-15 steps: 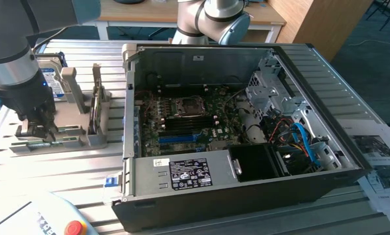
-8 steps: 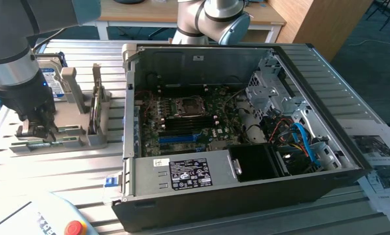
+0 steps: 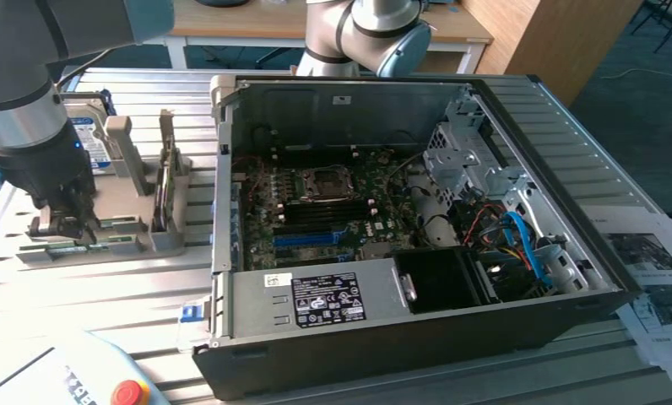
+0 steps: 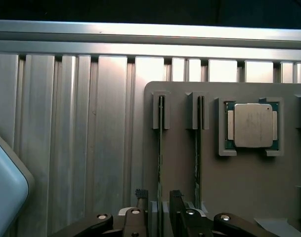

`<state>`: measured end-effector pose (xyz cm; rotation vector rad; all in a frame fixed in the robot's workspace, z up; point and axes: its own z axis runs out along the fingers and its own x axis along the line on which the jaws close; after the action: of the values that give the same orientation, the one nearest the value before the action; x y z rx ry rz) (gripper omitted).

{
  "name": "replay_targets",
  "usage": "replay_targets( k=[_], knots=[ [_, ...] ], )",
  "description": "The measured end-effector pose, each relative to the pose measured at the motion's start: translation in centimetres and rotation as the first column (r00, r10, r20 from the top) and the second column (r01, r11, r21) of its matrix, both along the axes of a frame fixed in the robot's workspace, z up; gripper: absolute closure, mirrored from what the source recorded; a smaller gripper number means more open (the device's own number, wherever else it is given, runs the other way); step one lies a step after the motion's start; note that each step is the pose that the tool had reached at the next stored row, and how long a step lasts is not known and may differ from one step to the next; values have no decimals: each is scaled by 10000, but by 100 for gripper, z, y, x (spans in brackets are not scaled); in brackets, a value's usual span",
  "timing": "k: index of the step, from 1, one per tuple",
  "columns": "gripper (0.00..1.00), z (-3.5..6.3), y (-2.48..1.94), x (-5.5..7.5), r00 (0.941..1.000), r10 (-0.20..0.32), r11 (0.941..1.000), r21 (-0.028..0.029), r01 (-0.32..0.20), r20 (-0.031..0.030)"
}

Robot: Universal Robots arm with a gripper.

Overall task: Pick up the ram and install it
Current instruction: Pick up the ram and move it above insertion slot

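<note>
In the wrist view two rams stand on edge in the slots of a grey holder (image 4: 182, 163). My gripper (image 4: 158, 210) is open. Its dark fingers (image 4: 140, 210) straddle the end of one ram (image 4: 160, 148), one finger on each side. The other ram (image 4: 198, 148) stands one slot over, outside the fingers. In the exterior view my gripper (image 3: 63, 228) reaches straight down onto the holder (image 3: 144, 240) at that view's left, beside the open computer case (image 3: 606, 278). The motherboard (image 3: 313, 207) lies exposed inside the case.
A square silver processor chip (image 4: 252, 125) sits in a recess of the holder beyond the second ram. A hard drive with a blue-white label (image 3: 89, 126) stands behind the holder. The table is ribbed aluminium (image 4: 66, 138). Cables (image 3: 517, 240) fill the case's right side. Printed sheets (image 3: 652, 278) lie at far right.
</note>
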<state>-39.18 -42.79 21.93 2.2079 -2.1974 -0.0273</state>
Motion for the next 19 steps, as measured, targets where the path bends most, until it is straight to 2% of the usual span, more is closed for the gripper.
replay_targets(
  k=[12,19],
  knots=[
    [69,-12,20,8,10000,2,10000,-2,-2,-3],
    [69,-83,20,8,10000,25,10000,-2,-25,-2]
  ],
)
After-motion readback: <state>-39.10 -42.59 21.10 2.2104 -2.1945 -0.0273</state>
